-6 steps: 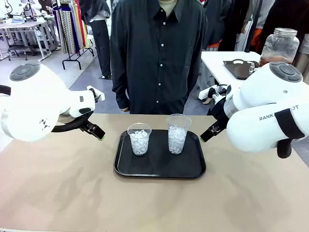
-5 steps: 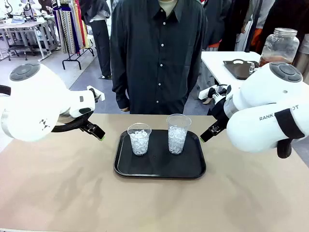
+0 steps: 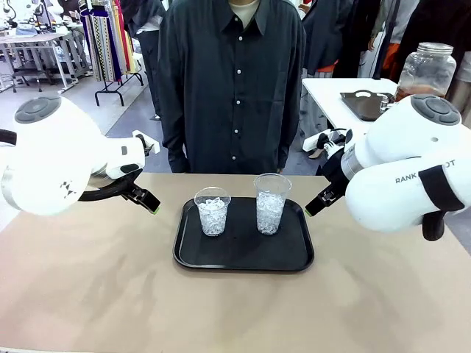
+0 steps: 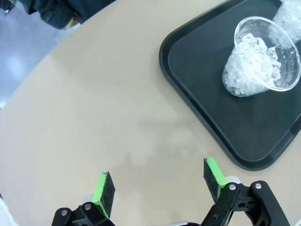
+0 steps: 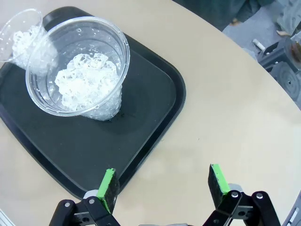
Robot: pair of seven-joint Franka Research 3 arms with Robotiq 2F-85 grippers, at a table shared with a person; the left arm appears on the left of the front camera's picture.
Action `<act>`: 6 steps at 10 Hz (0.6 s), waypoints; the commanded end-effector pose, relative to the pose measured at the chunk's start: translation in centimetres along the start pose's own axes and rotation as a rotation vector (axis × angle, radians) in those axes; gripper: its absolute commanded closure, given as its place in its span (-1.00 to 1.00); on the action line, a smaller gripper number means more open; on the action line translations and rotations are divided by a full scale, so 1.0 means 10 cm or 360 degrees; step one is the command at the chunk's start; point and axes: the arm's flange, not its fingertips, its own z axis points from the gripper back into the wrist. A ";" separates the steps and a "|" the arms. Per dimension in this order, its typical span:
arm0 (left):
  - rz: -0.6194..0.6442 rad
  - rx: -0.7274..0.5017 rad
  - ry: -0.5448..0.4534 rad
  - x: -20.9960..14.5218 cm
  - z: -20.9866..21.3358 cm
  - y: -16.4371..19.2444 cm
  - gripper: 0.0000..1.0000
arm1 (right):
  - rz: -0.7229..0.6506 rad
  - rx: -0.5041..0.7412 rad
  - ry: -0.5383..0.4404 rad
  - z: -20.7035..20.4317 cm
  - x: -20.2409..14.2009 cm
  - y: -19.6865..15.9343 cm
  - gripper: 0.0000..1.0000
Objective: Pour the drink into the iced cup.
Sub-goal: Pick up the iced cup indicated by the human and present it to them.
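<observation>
Iced cups (image 3: pixel 213 213) sitting upright on a black tray (image 3: pixel 243 266) mid-table, two of them, apart, both packed with white ice and not yet holding any amber liquid. Marking shorter cup (image 4: pixel 261 61) at 9 o'clock on the tray, taller cup (image 3: pixel 271 206) at 3 o'clock. Judging both as thin clear plastic: light, flexing under a squeeze, likely slick from the cold, tipping easily if nudged. Leaving them planted on the tray as receivers or, if steadying one, pinching gently at mid-wall, not at the rim. Treating the drink as a judgement only: glass jar (image 3: pixel 430 70) on the far side table at 1 o'clock showing a brownish tint low down, possibly the drink, cannot tell, well apart from both arms. Expecting any full vessel to be heavy and sloshing, needing a grip round the body and a slow tilt. Seeing left gripper (image 4: pixel 160 181) spread wide, holding nothing, hovering over bare table (image 3: pixel 88 294) at 9 o'clock of the tray, shorter cup lying at 1 o'clock ahead of its fingers. Seeing right gripper (image 5: pixel 163 183) likewise spread wide and empty, at 3 o'clock of the tray near its rim, taller cup at 11 o'clock ahead, not touching. Noting person (image 3: pixel 232 88) standing at 12 o'clock behind the table.
</observation>
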 end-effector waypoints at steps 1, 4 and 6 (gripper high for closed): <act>-0.0016 0.0008 -0.0008 0.01 0.03 0.00 -1.00 | -0.0003 -0.0003 -0.0011 0.02 0.01 -0.01 -1.00; -0.0016 0.0008 -0.0008 0.01 0.03 0.00 -1.00 | -0.0003 -0.0003 -0.0011 0.02 0.01 -0.01 -1.00; 0.0000 0.0000 0.0000 0.00 0.00 0.00 -1.00 | -0.0004 0.0047 0.0006 0.06 0.02 -0.03 -1.00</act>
